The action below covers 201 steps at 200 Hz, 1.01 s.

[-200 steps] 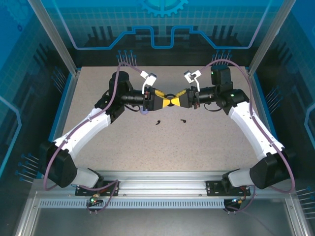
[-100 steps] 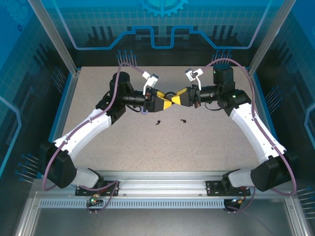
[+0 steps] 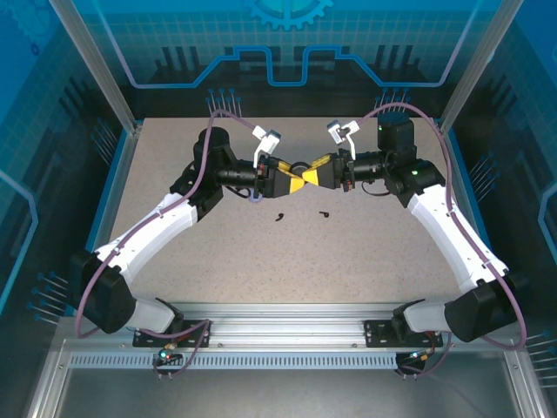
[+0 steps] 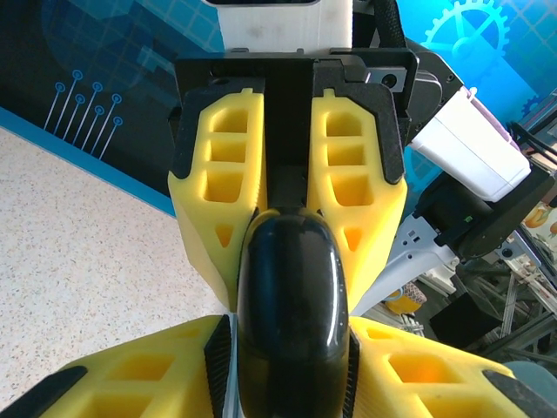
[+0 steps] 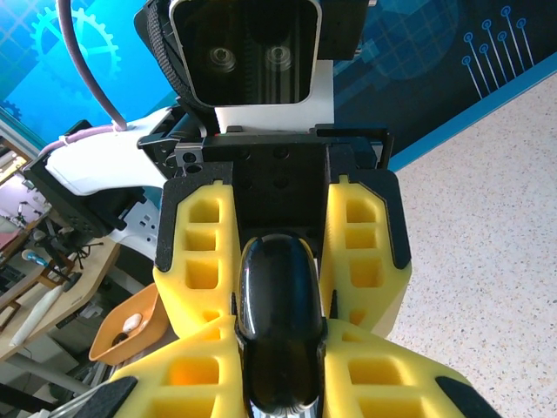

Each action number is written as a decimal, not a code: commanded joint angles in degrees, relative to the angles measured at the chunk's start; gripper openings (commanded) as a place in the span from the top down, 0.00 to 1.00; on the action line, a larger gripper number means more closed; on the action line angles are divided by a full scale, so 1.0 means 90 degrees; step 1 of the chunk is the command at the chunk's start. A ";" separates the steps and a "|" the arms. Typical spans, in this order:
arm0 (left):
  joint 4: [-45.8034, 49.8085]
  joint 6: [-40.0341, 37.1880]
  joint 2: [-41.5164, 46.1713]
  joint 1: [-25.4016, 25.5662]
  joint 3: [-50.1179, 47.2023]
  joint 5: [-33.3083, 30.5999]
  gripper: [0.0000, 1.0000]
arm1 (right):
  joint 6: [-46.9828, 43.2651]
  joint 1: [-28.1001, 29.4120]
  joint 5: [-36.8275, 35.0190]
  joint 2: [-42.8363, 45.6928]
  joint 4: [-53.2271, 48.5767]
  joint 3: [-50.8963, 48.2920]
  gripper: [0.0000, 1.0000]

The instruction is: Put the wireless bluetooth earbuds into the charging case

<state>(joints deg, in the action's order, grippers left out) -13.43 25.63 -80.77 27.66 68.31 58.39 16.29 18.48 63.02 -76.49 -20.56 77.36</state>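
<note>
Your left gripper point(image 4: 291, 335) is part open around the charging case point(image 4: 291, 279). In the left wrist view both of its yellow foam fingers point(image 4: 157, 374) stand beside the glossy black body, one on each side. Your right gripper point(image 5: 280, 335) is pinching the same case from the opposite end, and in the right wrist view its own fingers point(image 5: 383, 370) sit tight against the black shell. So that's two grippers at one case, tips facing each other. In each wrist view the other arm's fingers flank the far end of the case; touching or just beside it, can't tell which. The case is seen edge-on, narrow and rounded. Lid open or shut can't be told from here.

In the top view the two grippers meet nose to nose over the rear middle of the table point(image 3: 365, 261). The left one sits slightly lower in the picture and the right one slightly higher, with the yellow-and-black fingers crossing. The case is between them, partly hidden by the fingers in that view, well apart from both arm bases.

Both earbuds lie loose on the table, nearer to you than the grippers. The first earbud point(image 3: 279, 216) is below-left of the meeting point and the second earbud point(image 3: 323, 212) is below-right. They are apart from each other, touching neither a gripper nor the case. They show as small dark hook shapes, with their stems visible.

Further out there is the speckled beige tabletop, with blue wall panels point(image 3: 52, 131) around it.
</note>
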 commanded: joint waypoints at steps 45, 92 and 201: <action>-0.0275 0.0066 0.0132 0.0022 0.0110 -0.0090 0.68 | -0.0216 0.0095 -0.0064 0.0162 -0.0234 0.0115 0.82; -0.0182 0.0015 0.0283 -0.0026 0.0082 -0.0198 0.65 | -0.0307 0.0082 -0.0092 0.0197 -0.0352 0.0125 0.82; -0.0254 0.0130 0.0335 -0.0116 -0.0046 -0.0160 0.61 | -0.0230 0.0069 -0.0103 0.0232 -0.0231 0.0123 0.81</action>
<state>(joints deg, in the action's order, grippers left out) -13.65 26.09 -78.72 26.83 68.29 56.23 14.33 18.50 61.95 -75.68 -22.46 77.36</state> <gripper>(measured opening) 0.377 0.191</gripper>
